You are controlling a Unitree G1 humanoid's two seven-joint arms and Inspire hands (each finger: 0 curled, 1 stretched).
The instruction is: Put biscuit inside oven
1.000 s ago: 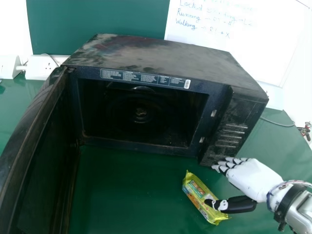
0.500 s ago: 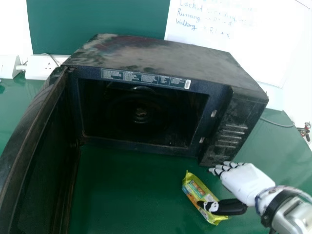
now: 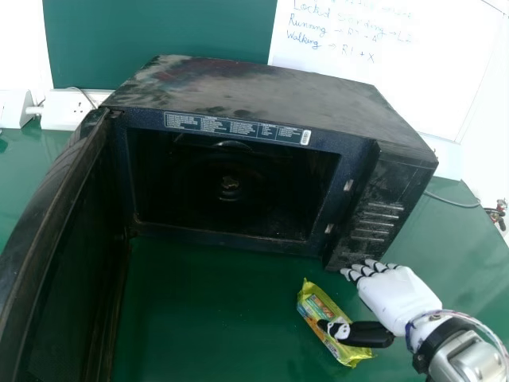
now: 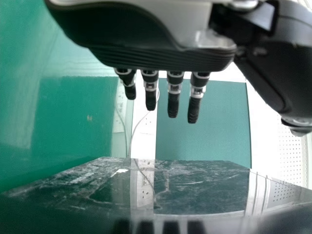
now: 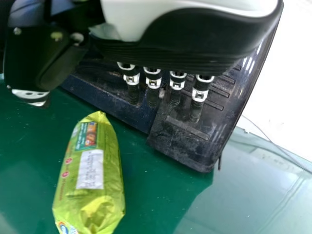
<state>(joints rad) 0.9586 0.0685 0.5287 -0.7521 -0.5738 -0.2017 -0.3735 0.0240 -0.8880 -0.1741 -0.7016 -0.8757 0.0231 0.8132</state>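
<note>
Right hand [image 3: 400, 296] has shifted slightly toward the left of the head view over the last second, its thumb now reaching farther across the biscuit packet [image 3: 320, 309]. Packet position unchanged. Microwave [image 3: 262, 91] and its open door [image 3: 60, 247] likewise unmoved.

Biscuit packet: yellow-green wrapper, lying flat on the green counter [image 3: 199, 318], outside the microwave, in front of the lower corner below the control panel [image 3: 380, 211]. Placed at a slant in the head view.

Right hand: fingers extended and slightly spread, close in front of the control panel; contact with it cannot be told. Thumb held well apart from the fingers, over the packet in the head view. Nothing pinched. Whether the thumb touches the wrapper: cannot tell.

Left hand [image 4: 146, 46], left wrist view: fingers straight, small gaps between them, thumb out to the side, holding nothing.

Surroundings: whiteboard [image 3: 390, 60] with handwriting behind the microwave, beside a green panel [image 3: 159, 36]; white socket box [image 3: 67, 111] near the door hinge; grey cable [image 3: 455, 202] on the counter.
</note>
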